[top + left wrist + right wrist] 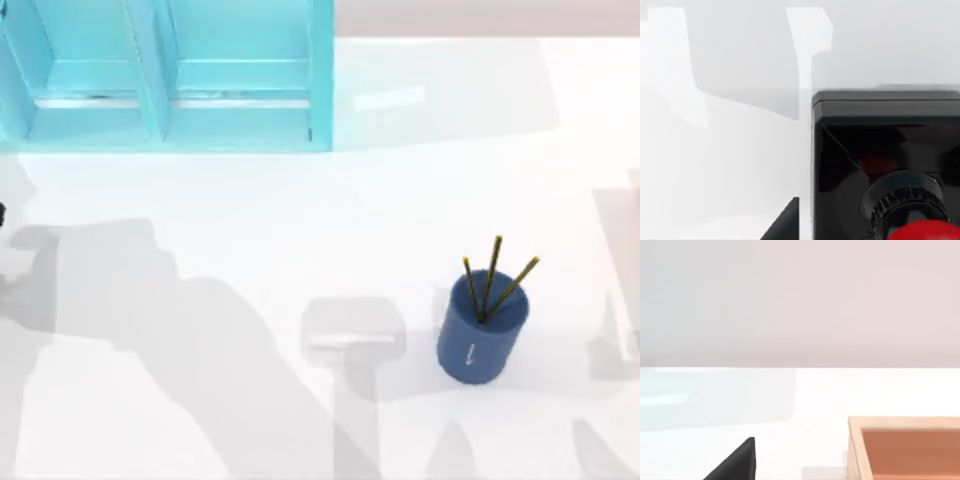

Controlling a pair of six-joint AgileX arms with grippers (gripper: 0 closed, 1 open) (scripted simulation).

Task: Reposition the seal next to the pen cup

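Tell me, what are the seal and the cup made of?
The seal looks like glossy black plastic: its block mirrors the shiny red knob. The cup looks like matte blue plastic or ceramic, without shine; I cannot tell which.

A dark blue pen cup [481, 340] with 3 yellow-black pencils [492, 280] is being shown at 4 o'clock; the seal [885, 165] is being rendered black with a red knob.

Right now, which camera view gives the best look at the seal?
The left wrist view: the seal sits close up there, its black block base and part of its red knob visible. The top view shows the pen cup instead, and the right wrist view a wooden box.
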